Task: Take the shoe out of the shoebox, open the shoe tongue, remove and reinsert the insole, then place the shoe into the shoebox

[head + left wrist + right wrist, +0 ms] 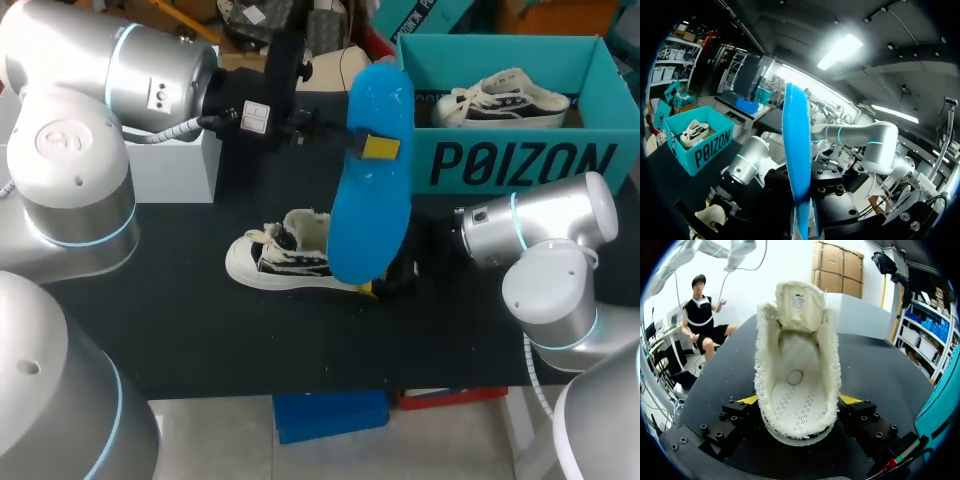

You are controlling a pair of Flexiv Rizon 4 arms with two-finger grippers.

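Our left fingers (380,147) are clamped on the blue insole (370,190), holding it upright in the air above the black table (180,310). One yellow tip presses on its broad face partway down from its upper end. Seen from the left wrist, the insole (796,160) stands edge-on between the black finger blocks on either side of it. Its lower end hangs over the heel of the shoe (285,255); we cannot tell whether the two touch. The shoe, white with a black-and-white patterned side, rests on its sole in the middle of the table, toe toward our left arm and heel toward our right. Our right fingers (849,400) are closed on that heel from both sides, with a yellow tip showing at each flank of the shoe (797,390). From the right wrist we look straight into its wide mouth. The tongue (800,302) is folded up and away at the far end, and the pale footbed with its rows of stitch holes is exposed. The teal shoebox (520,165) stands open at the table's far right, well apart from the shoe, with a second shoe (500,100) lying inside it.
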